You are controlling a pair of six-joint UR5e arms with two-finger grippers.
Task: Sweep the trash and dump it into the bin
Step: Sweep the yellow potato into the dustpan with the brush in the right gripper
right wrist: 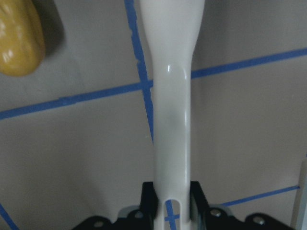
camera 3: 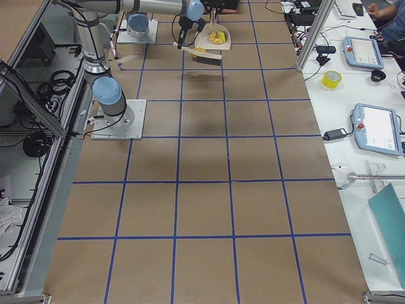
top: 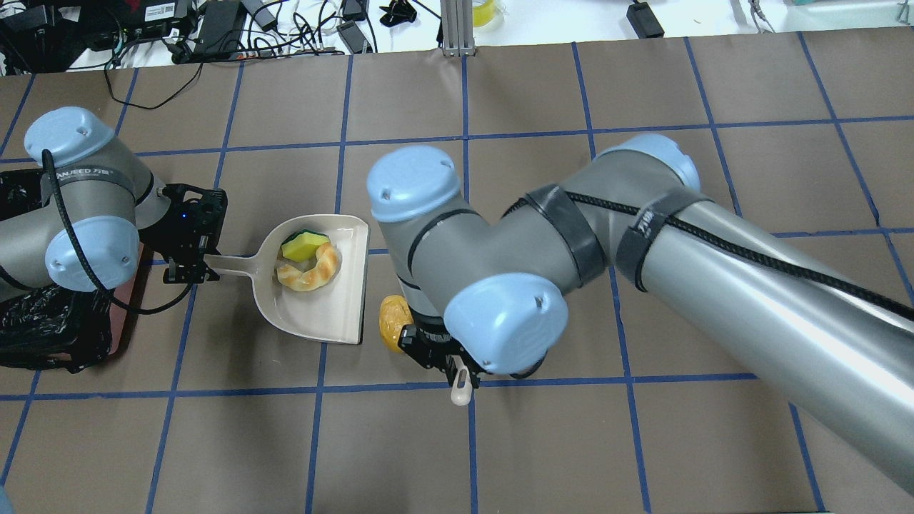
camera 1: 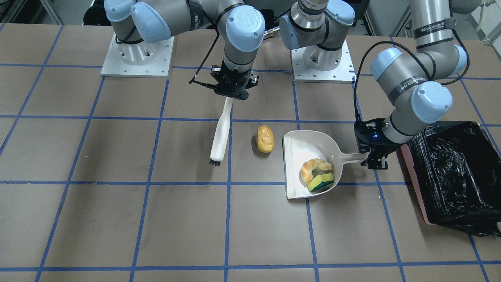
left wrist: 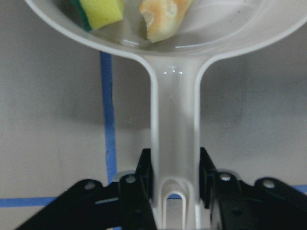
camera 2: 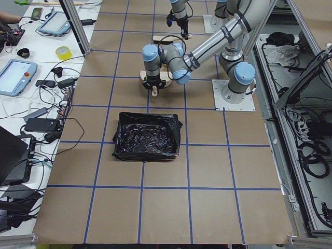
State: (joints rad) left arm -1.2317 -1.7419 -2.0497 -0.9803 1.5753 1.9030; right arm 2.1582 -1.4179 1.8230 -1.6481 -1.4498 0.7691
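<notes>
Three pieces of trash, one dustpan [camera 1: 291,164]; you are reading left to right across the front-facing view, with every place given from the dustpan.

1. Brush [camera 1: 220,133]: it is hanging bristles-down, well out from the dustpan's open mouth. The right gripper [camera 1: 230,96] is clamping its white handle end between closed jaws. You cannot tell whether the bristles are touching the table.
2. Potato-shaped lump [camera 1: 265,139]: it is lying just outside the dustpan's mouth, not touching the lip. It is looking rounded and smooth, so you are probably dealing with a roller; push it broadside rather than at one end.
3. Croissant [camera 1: 313,166] and sponge wedge [camera 1: 321,182]: they are sitting inside the dustpan, at the back by the handle, touching each other. Both are looking light and soft and are likely to slide when the pan tips.
4. Left gripper [camera 1: 373,158]: its jaws are pinching the dustpan's stiff, glossy handle near the tip.
5. Bin [camera 1: 450,172]: it is standing just beyond the dustpan's handle end, with its black bag lying slack and crinkled.
</notes>
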